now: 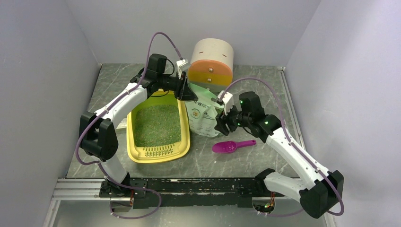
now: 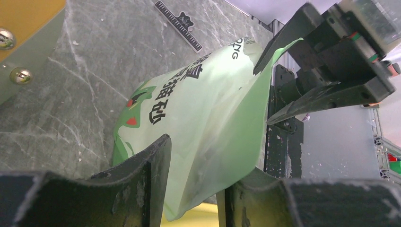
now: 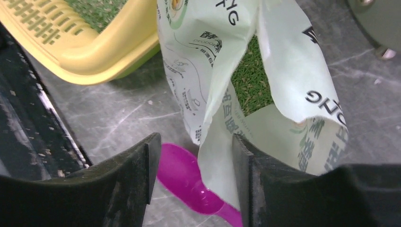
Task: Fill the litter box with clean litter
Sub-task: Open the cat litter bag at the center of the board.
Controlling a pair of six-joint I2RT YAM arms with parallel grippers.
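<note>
Bright even overhead light, soft shadows

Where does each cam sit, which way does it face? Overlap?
Top external: above, behind, looking down on the table; left arm, right arm, litter box, bag.
Left wrist: at the bag's top, looking along it; left gripper part open around it, right gripper open beyond.
Right wrist: above the bag's mouth and scoop, looking down; own fingers frame it.
Both wrist views share the bag.

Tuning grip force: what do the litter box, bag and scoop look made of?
litter box: likely rigid moulded plastic, yellow, smooth semi-gloss; rounded rim, slotted grille.
bag: thin printed plastic film; it creases, folds, and lets light through.
scoop: probably hard plastic, glossy magenta, with highlights on the bowl.
</note>
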